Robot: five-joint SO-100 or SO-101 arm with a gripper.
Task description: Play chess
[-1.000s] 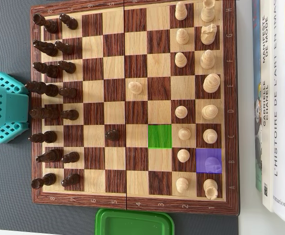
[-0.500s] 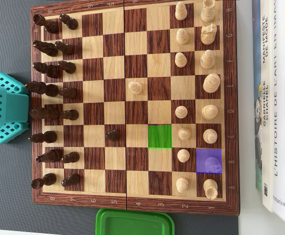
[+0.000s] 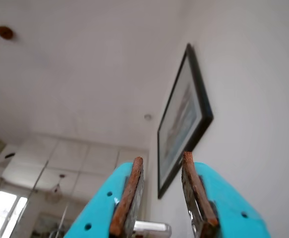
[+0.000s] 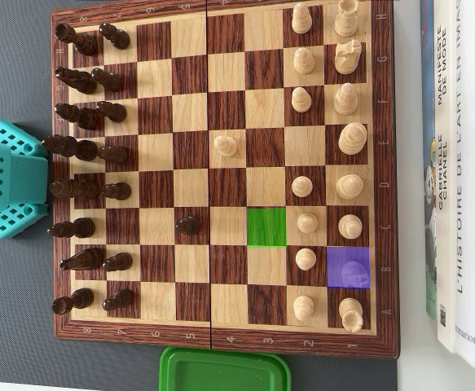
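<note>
The turquoise gripper (image 3: 161, 163) points up toward a ceiling and a framed picture (image 3: 184, 119) in the wrist view, its jaws slightly apart and holding nothing. In the overhead view, the chessboard (image 4: 221, 346) carries dark pieces (image 4: 86, 155) along its left edge, light pieces (image 4: 347, 138) along its right, and green (image 4: 266, 226) and purple (image 4: 348, 267) squares near its lower right corner.

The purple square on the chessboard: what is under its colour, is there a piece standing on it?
In the overhead view the purple square shows a faint pale rounded shape through the tint, probably a light piece on the chessboard. Its type cannot be told, because the colour covers it.
</note>
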